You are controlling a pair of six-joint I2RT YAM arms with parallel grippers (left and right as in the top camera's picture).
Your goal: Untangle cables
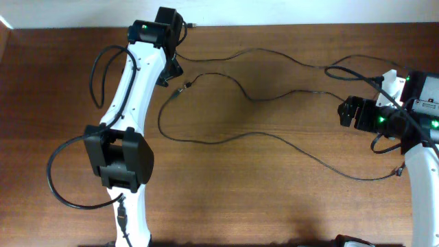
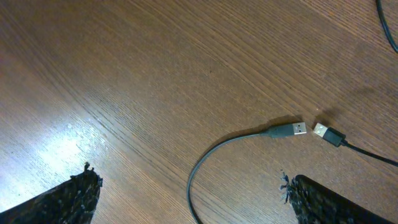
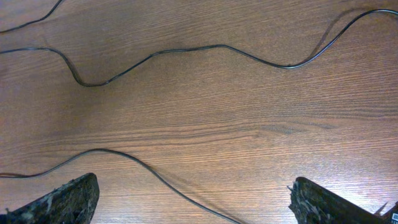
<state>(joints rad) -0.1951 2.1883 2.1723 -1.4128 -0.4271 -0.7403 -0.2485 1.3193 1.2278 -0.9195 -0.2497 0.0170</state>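
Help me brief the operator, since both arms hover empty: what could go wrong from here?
1. The grey plug and the black plug lie almost tip to tip just ahead of the open left fingers; closing there might catch both at once.
2. The near cable runs between the open right fingers, with the far cable beyond it; a long pull could drag one across the other and tangle them.
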